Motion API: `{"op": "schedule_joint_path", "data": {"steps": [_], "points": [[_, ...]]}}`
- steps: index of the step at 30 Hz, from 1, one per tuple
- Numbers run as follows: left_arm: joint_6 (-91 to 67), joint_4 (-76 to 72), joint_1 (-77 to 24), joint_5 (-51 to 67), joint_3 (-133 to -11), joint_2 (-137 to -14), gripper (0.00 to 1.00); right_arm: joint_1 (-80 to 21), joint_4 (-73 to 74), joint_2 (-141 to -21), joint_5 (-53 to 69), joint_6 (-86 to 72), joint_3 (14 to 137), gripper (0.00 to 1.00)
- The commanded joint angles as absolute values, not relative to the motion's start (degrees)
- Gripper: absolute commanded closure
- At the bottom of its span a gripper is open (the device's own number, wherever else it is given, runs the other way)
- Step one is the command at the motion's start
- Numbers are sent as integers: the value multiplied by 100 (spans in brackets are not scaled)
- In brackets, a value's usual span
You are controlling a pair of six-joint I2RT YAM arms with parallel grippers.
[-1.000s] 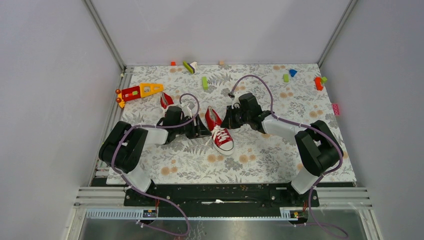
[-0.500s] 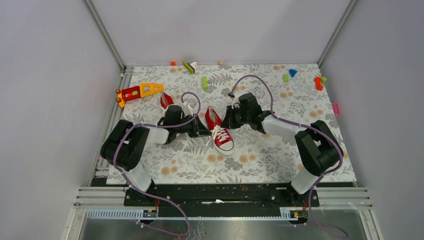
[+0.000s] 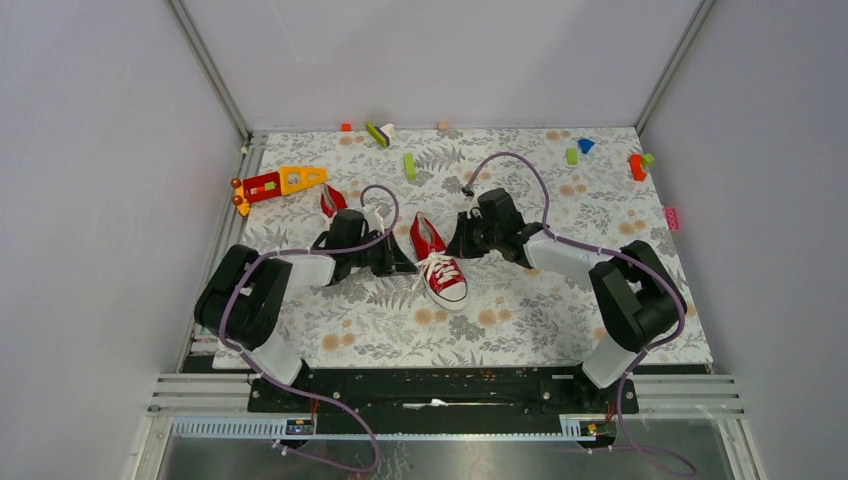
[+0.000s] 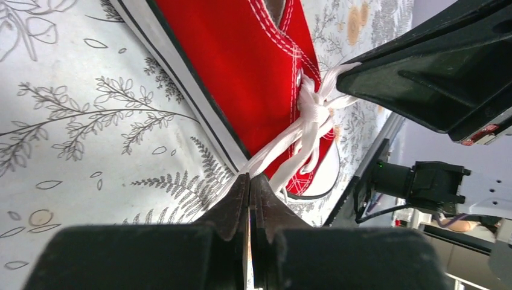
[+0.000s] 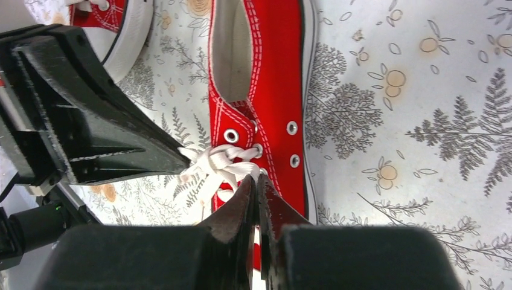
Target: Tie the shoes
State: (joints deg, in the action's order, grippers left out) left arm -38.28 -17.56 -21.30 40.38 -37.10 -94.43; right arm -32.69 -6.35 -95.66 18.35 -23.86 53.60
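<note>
One red shoe (image 3: 437, 262) with a white toe cap lies mid-mat, toe toward the arms; its white laces (image 4: 309, 118) are bunched in a knot over the eyelets. My left gripper (image 4: 249, 176) is shut on a lace strand running down from that knot on the shoe's left side (image 4: 241, 72). From the right, my right gripper (image 5: 255, 179) is shut on a lace loop (image 5: 220, 163) next to the eyelets. Both grippers meet at the shoe in the top view: left gripper (image 3: 408, 268), right gripper (image 3: 452, 250). The other shoe (image 3: 331, 200) lies behind the left arm, partly hidden.
A red-and-yellow toy piece (image 3: 280, 182) lies at the back left. Small blocks are scattered along the back: a green block (image 3: 409, 165), a blue one (image 3: 585, 145), a red one (image 3: 636, 166). A pink block (image 3: 671, 217) sits at the mat's right edge.
My left gripper has gone from open to shut, closing on the lace. The right gripper stays shut on its lace and the shoe has not moved.
</note>
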Motion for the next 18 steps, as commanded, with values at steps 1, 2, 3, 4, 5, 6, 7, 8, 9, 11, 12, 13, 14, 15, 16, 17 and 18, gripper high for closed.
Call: {"op": "schedule_joint_path", "data": {"steps": [1, 2, 3, 4, 5, 6, 7, 8, 9, 11, 12, 13, 14, 15, 16, 17, 18], "points": [[-3422, -1254, -2092, 3550, -3982, -9155, 100, -3217, -504, -9470, 1369, -2494, 5379, 100], [-3406, -1196, -2091, 3488, -4002, -9177, 100, -3215, -453, -9495, 1291, -2504, 5393, 100], [-3384, -1112, -2099, 3401, -4019, -9189, 100, -3210, -396, -9500, 1182, -2519, 5397, 100], [-3365, -1029, -2099, 3305, -4036, -9211, 100, -3202, -354, -9504, 1075, -2532, 5397, 100], [-3336, -962, -2100, 3222, -4049, -9223, 100, -3181, -334, -9504, 1012, -2547, 5383, 100], [-3317, -901, -2099, 3158, -4058, -9248, 100, -3163, -322, -9491, 950, -2562, 5365, 100], [-3300, -844, -2100, 3089, -4072, -9257, 100, -3149, -317, -9488, 897, -2570, 5354, 100], [-3282, -803, -2101, 3037, -4084, -9284, 100, -3140, -297, -9488, 856, -2575, 5345, 100], [-3267, -766, -2101, 2994, -4114, -9320, 100, -3138, -261, -9503, 795, -2573, 5358, 100], [-3253, -686, -2100, 2922, -4167, -9373, 100, -3137, -189, -9533, 685, -2575, 5398, 100], [-3248, -657, -2096, 2865, -4188, -9403, 100, -3130, -134, -9549, 607, -2574, 5422, 100], [-3247, -588, -2104, 2786, -4211, -9426, 100, -3132, -91, -9565, 532, -2575, 5427, 100], [-3237, -550, -2109, 2718, -4229, -9437, 100, -3134, -62, -9582, 469, -2571, 5440, 100], [-3224, -512, -2114, 2651, -4246, -9444, 100, -3134, -46, -9592, 406, -2562, 5447, 100], [-3198, -433, -2129, 2520, -4272, -9456, 100, -3132, -44, -9609, 366, -2552, 5450, 100], [-3172, -330, -2151, 2380, -4314, -9469, 100, -3134, -44, -9629, 285, -2563, 5460, 100], [-3123, -172, -2187, 2170, -4368, -9486, 100, -3131, 143, -9651, 170, -2581, 5473, 100]]}}
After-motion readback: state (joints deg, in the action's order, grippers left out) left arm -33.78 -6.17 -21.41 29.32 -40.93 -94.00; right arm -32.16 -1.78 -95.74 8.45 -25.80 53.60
